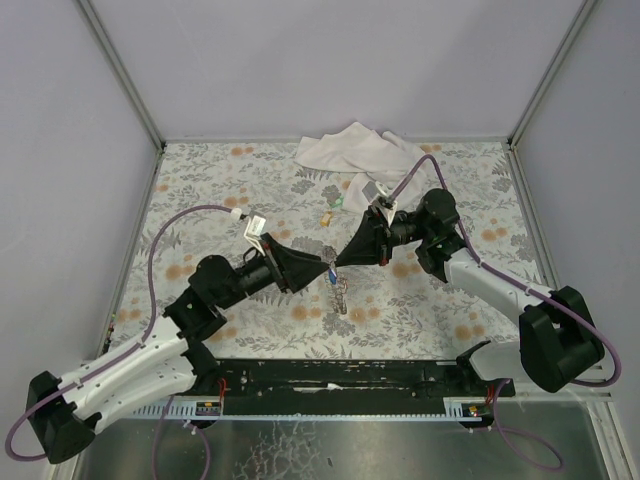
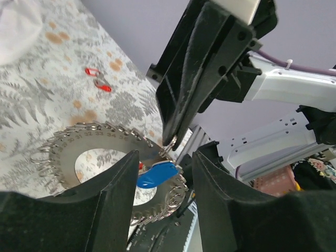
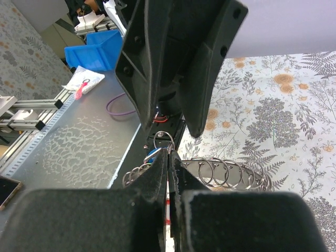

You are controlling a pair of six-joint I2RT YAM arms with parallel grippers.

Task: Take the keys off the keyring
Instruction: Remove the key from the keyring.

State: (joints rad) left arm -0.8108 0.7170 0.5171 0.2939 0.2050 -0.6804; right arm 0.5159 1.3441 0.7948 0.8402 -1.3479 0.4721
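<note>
While the right gripper (image 2: 171, 140) pinches the keyring (image 1: 340, 293), blue key (image 2: 156, 175) between parted left gripper (image 2: 161, 164) fingers (image 2: 113, 195), hold unclear

Your left arm (image 1: 130, 370) and right arm (image 1: 490, 282) match: white shells on the lower links, chunky black joint housings and a black block at the base end. A purple cable (image 1: 195, 209) loops alongside each. The left claw (image 1: 323, 268) and right claw (image 1: 338, 263) are matt black wedges tapering to narrow tips, and you can see small screws sunk into the right one's side plates.
</note>
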